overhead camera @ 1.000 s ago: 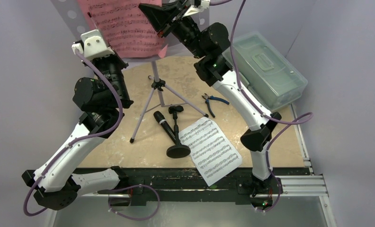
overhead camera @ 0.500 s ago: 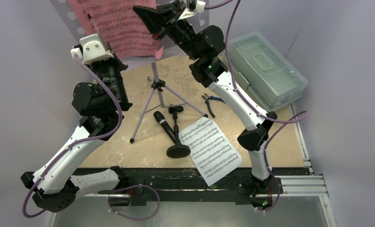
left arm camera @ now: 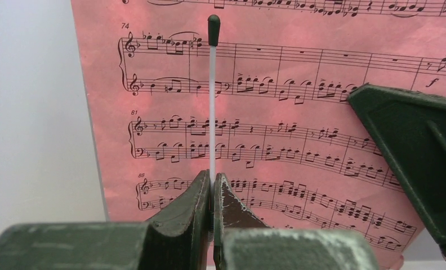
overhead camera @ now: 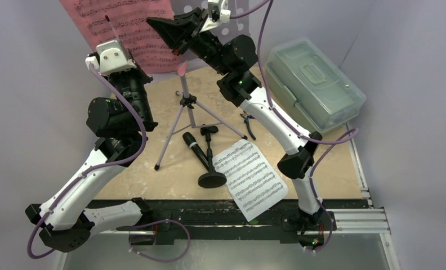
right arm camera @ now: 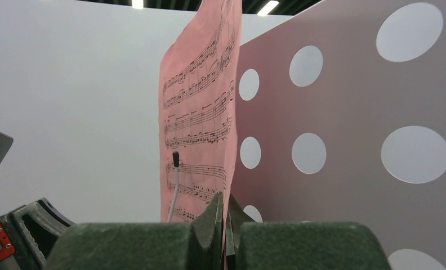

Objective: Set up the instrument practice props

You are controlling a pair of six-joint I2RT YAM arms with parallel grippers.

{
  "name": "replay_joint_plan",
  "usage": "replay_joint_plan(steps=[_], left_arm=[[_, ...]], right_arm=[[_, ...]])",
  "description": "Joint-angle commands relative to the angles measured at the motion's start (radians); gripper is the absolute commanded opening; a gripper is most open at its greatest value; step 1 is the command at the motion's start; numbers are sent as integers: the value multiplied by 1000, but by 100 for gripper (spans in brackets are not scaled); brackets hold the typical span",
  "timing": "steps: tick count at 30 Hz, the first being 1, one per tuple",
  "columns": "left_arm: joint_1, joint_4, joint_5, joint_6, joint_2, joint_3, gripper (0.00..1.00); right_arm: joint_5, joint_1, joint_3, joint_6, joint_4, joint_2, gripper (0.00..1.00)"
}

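Progress: roughly midway, as I judged it; nothing was fully placed.
Music stand (overhead camera: 185,101): stood upright on its tripod at the back of the bench (overhead camera: 147,163).
Pink sheet (left arm camera: 299,140): held up in front of the stand's holed tray (right arm camera: 344,112); the right wrist view showed it edge-on with a gap to the tray, so it was not seated flat.
White sheet (overhead camera: 249,177): lay flat on the bench, one corner over the near edge, untouched.
Microphone (overhead camera: 195,148): lay on the bench just beside the mic stand (overhead camera: 212,180), not clipped in.
Left to do: seat the pink sheet, add the white one, mount the microphone.
Left gripper (left arm camera: 212,197): jaws pinched almost together on the stand's thin white retaining wire (left arm camera: 212,101), which ran in front of the pink sheet.
Right gripper (right arm camera: 225,219): jaws fully closed on the pink sheet's right edge, close to the tray.
Risk: the sheet could crease or slip past the wire.
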Motion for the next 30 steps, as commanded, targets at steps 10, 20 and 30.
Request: replay_joint_plan(steps=[10, 20, 30], left_arm=[[4, 13, 52, -35, -16, 45, 4], [4, -158, 98, -174, -80, 60, 39], [3, -475, 189, -443, -157, 158, 64]], right_arm=[[13, 15, 2, -26, 62, -9, 0], [75, 20, -132, -40, 40, -127, 38], [260, 20, -215, -92, -219, -336, 85]])
